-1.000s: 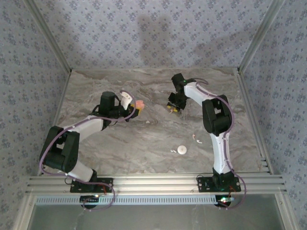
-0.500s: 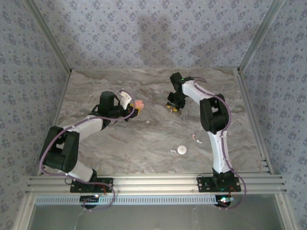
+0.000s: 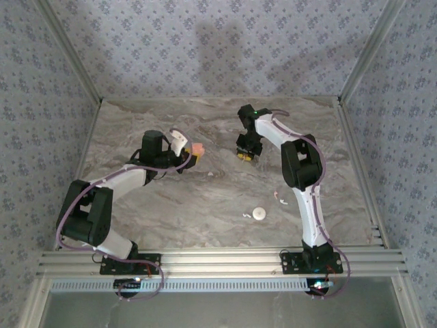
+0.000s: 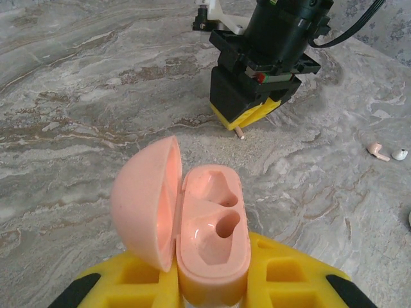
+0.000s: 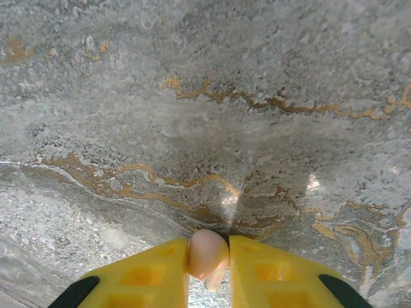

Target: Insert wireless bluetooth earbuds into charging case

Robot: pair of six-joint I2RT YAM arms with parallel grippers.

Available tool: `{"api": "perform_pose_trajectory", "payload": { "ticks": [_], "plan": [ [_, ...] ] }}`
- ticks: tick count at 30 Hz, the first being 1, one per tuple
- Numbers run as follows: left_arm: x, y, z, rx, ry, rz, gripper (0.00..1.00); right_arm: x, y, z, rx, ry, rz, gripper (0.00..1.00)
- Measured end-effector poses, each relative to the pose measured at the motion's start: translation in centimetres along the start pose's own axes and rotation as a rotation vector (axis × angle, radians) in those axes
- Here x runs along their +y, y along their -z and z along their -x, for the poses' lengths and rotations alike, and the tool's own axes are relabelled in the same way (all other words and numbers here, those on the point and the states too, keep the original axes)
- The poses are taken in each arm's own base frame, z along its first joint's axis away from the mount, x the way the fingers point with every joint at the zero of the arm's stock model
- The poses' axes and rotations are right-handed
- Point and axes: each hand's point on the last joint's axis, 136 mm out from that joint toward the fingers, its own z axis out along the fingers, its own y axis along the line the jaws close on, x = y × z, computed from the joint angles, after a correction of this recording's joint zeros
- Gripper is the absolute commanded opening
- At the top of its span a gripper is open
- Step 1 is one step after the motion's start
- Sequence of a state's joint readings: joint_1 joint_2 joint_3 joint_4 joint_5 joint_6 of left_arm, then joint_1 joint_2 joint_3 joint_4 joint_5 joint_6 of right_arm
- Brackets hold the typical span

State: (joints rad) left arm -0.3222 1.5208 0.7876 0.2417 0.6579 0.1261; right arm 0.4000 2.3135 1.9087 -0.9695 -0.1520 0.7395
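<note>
Since a second ago the right arm has swung slightly toward 9 o'clock, carrying the right gripper a little nearer the case; the left arm and the loose pieces lie as they did.

The left gripper is closed on the base of the pink charging case and holds it upright above the tabletop. Its lid is swung open toward 12 o'clock, and both wells are empty.

At 3 o'clock of the case, the right gripper is nearly closed, pinching a held pink earbud just above the tabletop, stem down.

A loose pink earbud and a white earbud lie side by side at 4 o'clock of the right gripper. A white disc lies at 6 o'clock of it, with another earbud just beside the disc at 9 o'clock.
</note>
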Motion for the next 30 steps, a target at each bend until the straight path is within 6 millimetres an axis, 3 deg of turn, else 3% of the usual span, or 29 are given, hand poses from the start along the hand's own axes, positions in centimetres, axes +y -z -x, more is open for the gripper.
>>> {"api": "perform_pose_trajectory", "payload": {
  "ticks": [12,16,19,24,30],
  "plan": [
    [-0.3,0.2,0.4,0.001,0.005,-0.025,0.2,0.2,0.3,1.0,-0.06,0.065,0.016,0.2],
    [-0.9,0.1,0.7,-0.011,0.001,-0.064,0.19,-0.2,1.7,0.4,-0.127,0.107,0.074,0.21],
    [-1.9,-0.4,0.9,-0.013,-0.012,-0.111,0.19,-0.2,4.4,-0.1,-0.216,0.159,0.141,0.2],
    [-4.6,-1.6,2.3,-0.026,-0.064,-0.201,0.19,1.0,11.4,-0.9,-0.406,0.292,0.281,0.2],
    [-8.4,-2.7,4.2,-0.064,-0.154,-0.284,0.18,1.9,19.0,-4.2,-0.602,0.469,0.392,0.2]
  ]
}}
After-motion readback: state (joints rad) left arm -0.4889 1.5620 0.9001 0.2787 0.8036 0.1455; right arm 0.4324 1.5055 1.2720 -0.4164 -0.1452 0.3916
